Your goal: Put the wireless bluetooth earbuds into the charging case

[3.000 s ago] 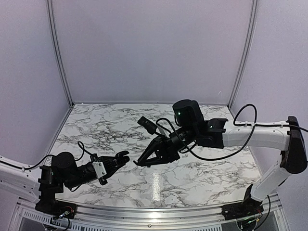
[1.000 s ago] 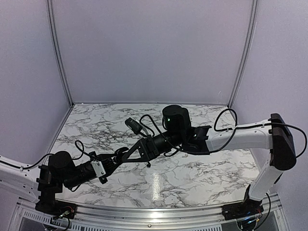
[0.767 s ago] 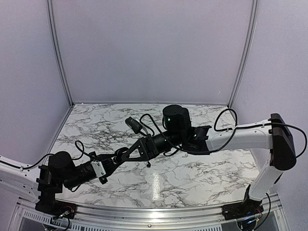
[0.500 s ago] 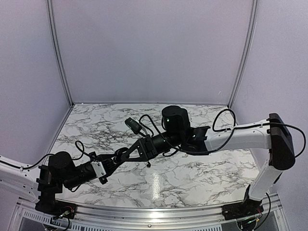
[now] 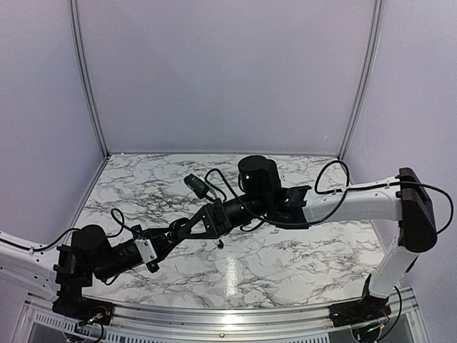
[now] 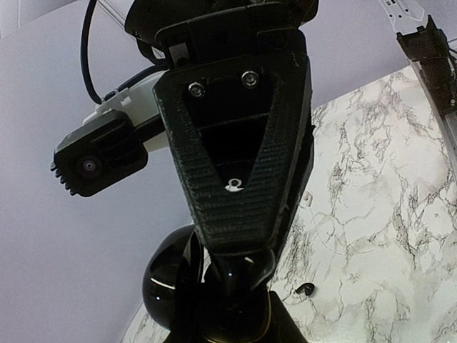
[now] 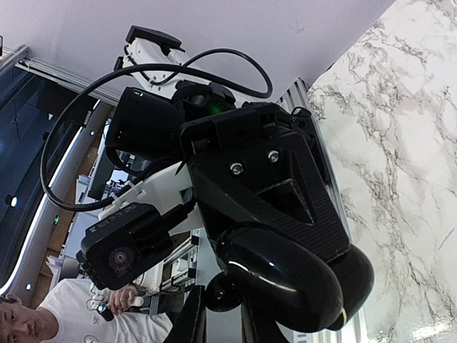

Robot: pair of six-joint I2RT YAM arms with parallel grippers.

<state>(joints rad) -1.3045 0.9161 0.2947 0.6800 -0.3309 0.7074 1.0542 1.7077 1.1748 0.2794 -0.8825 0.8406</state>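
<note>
My left gripper (image 5: pixel 171 236) is shut on the charging case (image 6: pixel 168 280), which here looks glossy black and rounded, open, with its lid swung aside. The case also fills the right wrist view (image 7: pixel 285 279), under the left gripper's black body. My right gripper (image 5: pixel 181 229) reaches in from the right and its tips meet the case from above. It is shut on a small glossy black earbud (image 7: pixel 226 290) pressed against the case. In the left wrist view the right gripper's ribbed finger (image 6: pixel 235 179) covers the case's hollow. Another earbud (image 6: pixel 305 289) lies on the marble, a dark speck (image 5: pixel 220 244).
The marble table (image 5: pixel 285 264) is walled by pale panels at the back and sides. A metal rail (image 5: pixel 228 314) runs along the near edge. The right arm's cable loops (image 5: pixel 214 182) hang over the middle. A person in a white shirt (image 7: pixel 28 321) stands outside the cell.
The right arm swung left from mid-table until its fingertips met the left gripper and the case. Over the last second it has only crept slightly further. The left arm has stayed put.
</note>
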